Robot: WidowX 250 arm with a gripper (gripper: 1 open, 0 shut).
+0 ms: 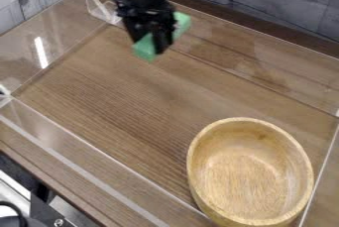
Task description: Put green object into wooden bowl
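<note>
Beside the cables, wooden tabletop (119, 112).

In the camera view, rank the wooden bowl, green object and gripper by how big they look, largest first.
1. Wooden bowl
2. Gripper
3. Green object; the gripper partly hides it, so I'm ranking its visible part.

My black gripper (154, 41) is in the upper middle of the view, and it points down. My arm comes from the top edge. My fingers are closed on the green object.
</note>
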